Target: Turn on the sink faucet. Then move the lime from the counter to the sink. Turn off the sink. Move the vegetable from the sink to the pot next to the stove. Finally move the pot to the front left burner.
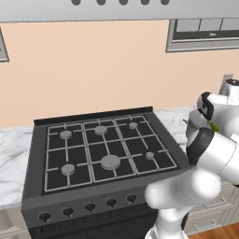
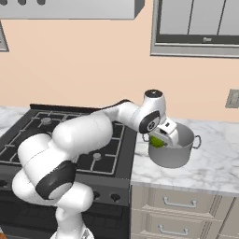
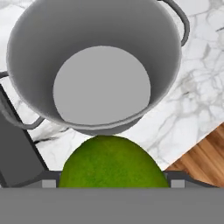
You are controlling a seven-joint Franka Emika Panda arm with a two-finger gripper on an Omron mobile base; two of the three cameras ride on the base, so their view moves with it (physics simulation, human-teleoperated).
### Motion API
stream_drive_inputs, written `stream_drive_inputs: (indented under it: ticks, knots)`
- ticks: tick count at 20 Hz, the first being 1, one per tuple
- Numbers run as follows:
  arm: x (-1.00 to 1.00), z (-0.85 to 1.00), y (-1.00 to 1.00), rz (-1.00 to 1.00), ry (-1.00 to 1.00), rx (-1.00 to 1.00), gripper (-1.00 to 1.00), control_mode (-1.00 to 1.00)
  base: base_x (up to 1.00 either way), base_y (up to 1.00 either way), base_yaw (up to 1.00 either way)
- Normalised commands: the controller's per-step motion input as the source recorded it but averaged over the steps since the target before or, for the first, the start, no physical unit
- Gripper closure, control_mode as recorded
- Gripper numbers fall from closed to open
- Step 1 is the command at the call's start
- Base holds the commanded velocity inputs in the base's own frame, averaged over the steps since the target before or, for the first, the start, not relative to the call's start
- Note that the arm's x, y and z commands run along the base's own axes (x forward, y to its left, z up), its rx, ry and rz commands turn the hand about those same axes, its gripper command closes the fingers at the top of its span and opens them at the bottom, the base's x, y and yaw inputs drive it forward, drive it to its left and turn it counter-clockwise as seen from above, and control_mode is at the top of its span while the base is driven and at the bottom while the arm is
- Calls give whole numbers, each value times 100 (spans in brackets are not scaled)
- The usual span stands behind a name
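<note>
The marble counter (image 2: 212, 163) carries 1 grey pot (image 2: 179, 154), seemingly just beside the stove (image 2: 105, 161).

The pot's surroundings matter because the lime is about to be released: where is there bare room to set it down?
The pot is bare inside. Marble counter lies free right of it and toward the front edge. It is crowded at the pot's left, where the stove borders, and where the gripper holds the lime.

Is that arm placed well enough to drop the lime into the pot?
Not yet. The pincer holds the lime just outside the pot's rim, not over its open, empty mouth.
</note>
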Motion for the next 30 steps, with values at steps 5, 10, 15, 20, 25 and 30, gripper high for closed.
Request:
stream_drive_inputs:
  ticks: [5,10,15,20,25,30]
  knots:
    - [27,0,-32,0,0,6,100,-100,0,0,0]
    - [33,0,-20,1,0,3,100,-100,0,0,0]
    - [22,-20,-6,1,0,0,100,-100,0,0,0]
    - [6,-41,0,0,0,0,100,-100,0,0,0]
    - [11,-32,0,1,0,0,100,-100,0,0,0]
    - [24,-22,0,1,0,0,100,-100,0,0,0]
